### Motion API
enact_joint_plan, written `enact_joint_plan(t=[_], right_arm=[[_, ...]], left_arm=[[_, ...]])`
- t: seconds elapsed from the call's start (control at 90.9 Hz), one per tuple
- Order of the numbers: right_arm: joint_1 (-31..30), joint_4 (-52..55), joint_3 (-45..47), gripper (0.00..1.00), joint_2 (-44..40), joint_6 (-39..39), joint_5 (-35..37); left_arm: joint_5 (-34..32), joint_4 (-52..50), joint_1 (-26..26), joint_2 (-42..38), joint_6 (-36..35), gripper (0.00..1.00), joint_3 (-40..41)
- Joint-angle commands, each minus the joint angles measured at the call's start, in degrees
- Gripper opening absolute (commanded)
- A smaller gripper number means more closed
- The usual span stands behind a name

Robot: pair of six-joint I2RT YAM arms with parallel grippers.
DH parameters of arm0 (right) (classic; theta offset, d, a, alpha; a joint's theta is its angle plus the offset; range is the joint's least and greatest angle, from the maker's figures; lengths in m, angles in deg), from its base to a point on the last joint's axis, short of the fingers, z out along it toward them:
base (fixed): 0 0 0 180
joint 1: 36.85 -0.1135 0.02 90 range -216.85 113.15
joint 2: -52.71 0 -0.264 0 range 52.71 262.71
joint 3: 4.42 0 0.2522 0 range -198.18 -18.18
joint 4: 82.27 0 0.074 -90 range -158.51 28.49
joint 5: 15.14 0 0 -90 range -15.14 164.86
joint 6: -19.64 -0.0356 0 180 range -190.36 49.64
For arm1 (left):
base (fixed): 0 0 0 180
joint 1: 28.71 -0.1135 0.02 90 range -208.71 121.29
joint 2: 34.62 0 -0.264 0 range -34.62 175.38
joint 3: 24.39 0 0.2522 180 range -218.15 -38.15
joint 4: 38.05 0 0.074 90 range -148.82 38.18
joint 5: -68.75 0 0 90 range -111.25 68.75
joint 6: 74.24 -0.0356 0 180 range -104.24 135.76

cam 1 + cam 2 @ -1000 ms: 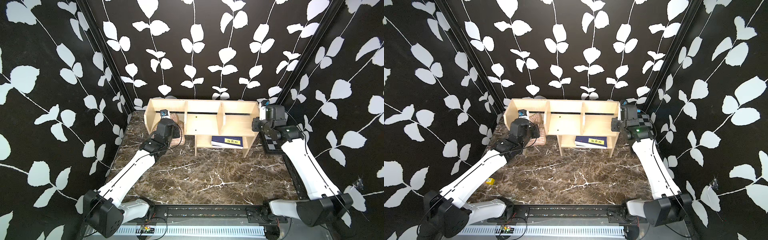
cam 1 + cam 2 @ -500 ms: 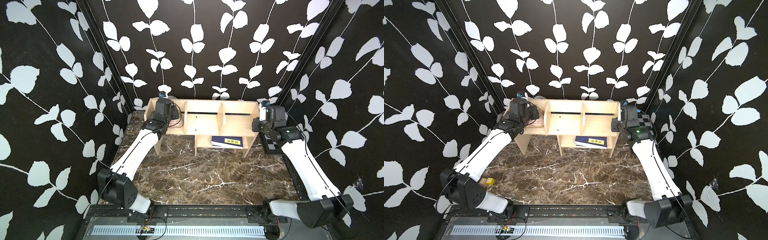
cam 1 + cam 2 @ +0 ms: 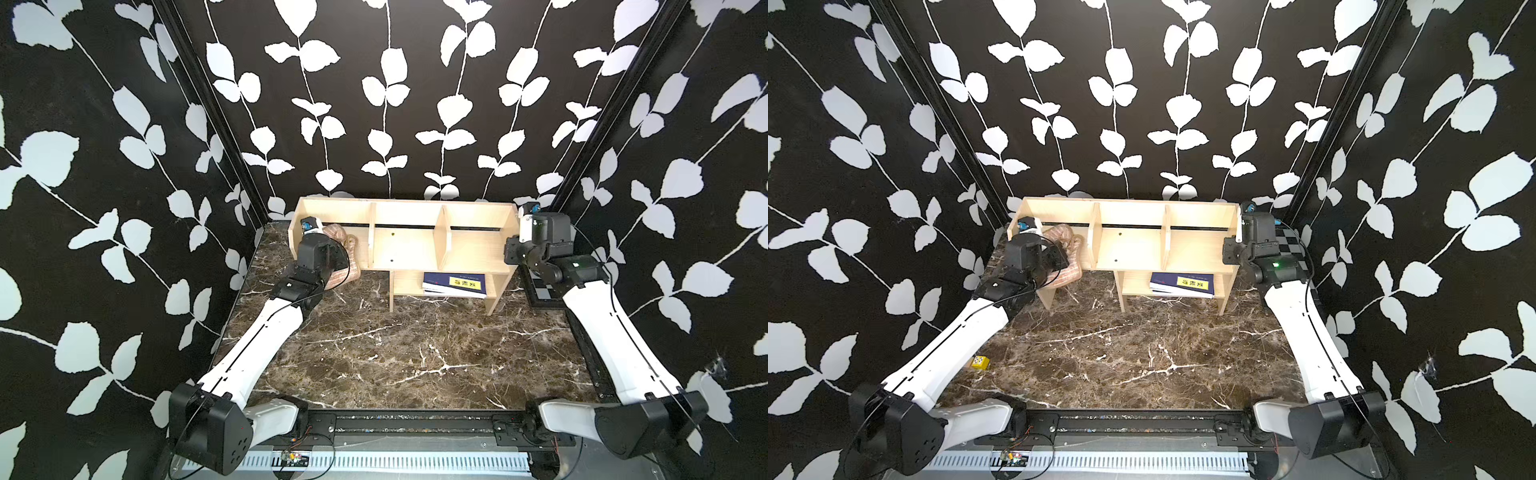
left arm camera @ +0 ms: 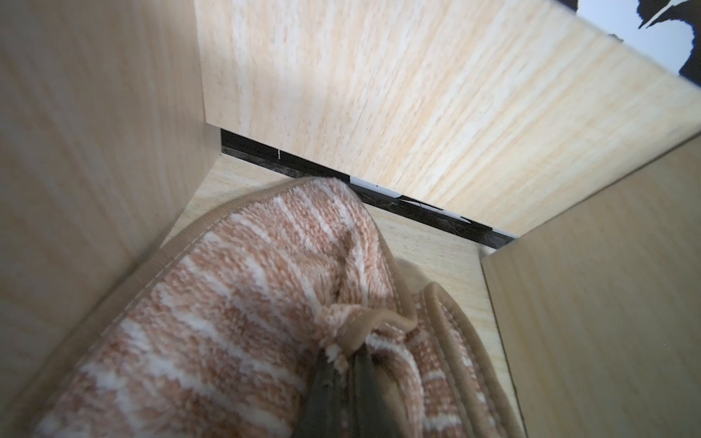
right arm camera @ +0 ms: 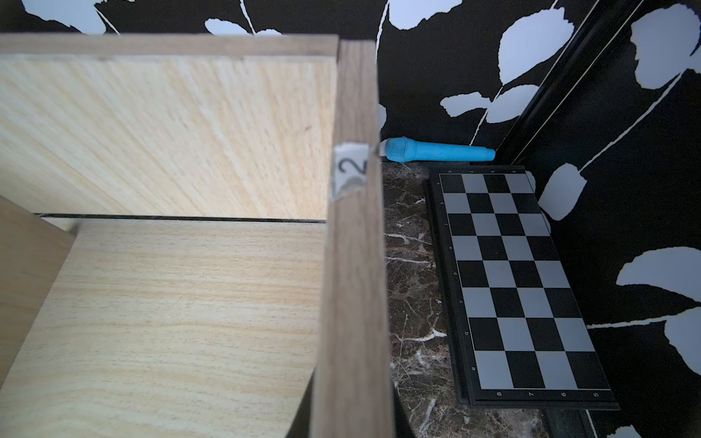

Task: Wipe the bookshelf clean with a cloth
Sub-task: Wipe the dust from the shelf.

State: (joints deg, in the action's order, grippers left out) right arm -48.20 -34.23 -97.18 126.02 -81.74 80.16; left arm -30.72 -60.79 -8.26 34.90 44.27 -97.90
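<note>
Black walls printed with white leaves close in a brown marble bench [image 3: 415,345], and the bookshelf [image 3: 407,216] stands at its far edge. In both top views the cloth [image 3: 347,245] lies bunched in the shelf's left upper compartment, one fold hanging over the front edge, with my left arm reaching in. A dark blue book [image 3: 455,284] rests on the small lower shelf. My right wrist [image 3: 1258,237] sits at the shelf's right end wall.

From the left wrist, my left fingers [image 4: 322,394] are clamped on a gathered hem of the towel. It covers most of the compartment floor and nears the dark slot at the back. Bare wood shows beside the divider.

From the right wrist, the end wall fills the centre, with a chequered board [image 5: 512,280] and a blue toy microphone [image 5: 436,151] on the bench beyond. My right fingers show at the bottom, one on each side of the wall, gripping it.

To wipe well, I judge the bundle needs pressing flat and sweeping toward the divider and into both back corners. The pinch must be firm enough that the hem does not slip free.
</note>
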Motion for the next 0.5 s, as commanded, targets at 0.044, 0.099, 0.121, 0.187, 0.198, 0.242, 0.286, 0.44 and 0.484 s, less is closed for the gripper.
enact_joint_plan(t=[0.044, 0.099, 0.121, 0.187, 0.198, 0.242, 0.286, 0.44, 0.484], right_arm=[[0.15, -4.80, 0.26, 0.00, -2.11, -5.39, -4.75], [0.11, -4.48, 0.05, 0.00, -2.13, -5.33, -4.77], [0.17, -4.31, -0.06, 0.00, -2.11, -5.30, -4.77], [0.16, -3.72, -0.54, 0.00, -2.05, -4.98, -4.34], [0.17, -3.62, -0.63, 0.00, -2.09, -4.89, -4.29], [0.17, -3.33, -0.83, 0.00, -2.10, -4.69, -4.05], [0.11, -3.13, -1.09, 0.00, -2.06, -4.40, -3.87], [0.12, -3.30, -1.57, 0.00, -1.32, -4.65, -4.20], [0.17, -3.35, -1.59, 0.00, -1.06, -4.67, -4.40]], left_arm=[[10.18, 3.43, 0.25, 4.19, -0.04, 0.00, -0.73], [13.36, 5.80, 0.29, 6.68, -0.14, 0.00, -2.41], [14.53, 6.49, 0.25, 7.72, -0.02, 0.00, -3.28], [17.71, 7.64, 0.25, 9.99, 0.77, 0.00, -5.49], [18.16, 7.78, 0.27, 10.27, 0.94, 0.00, -5.78], [19.91, 8.88, 0.29, 10.76, 1.39, 0.00, -6.45], [20.15, 9.87, 0.34, 10.58, 1.54, 0.00, -6.52], [12.60, 6.10, 0.23, 7.70, -2.22, 0.00, -6.41], [6.06, 3.21, 0.16, 6.05, -2.42, 0.00, -6.02]])
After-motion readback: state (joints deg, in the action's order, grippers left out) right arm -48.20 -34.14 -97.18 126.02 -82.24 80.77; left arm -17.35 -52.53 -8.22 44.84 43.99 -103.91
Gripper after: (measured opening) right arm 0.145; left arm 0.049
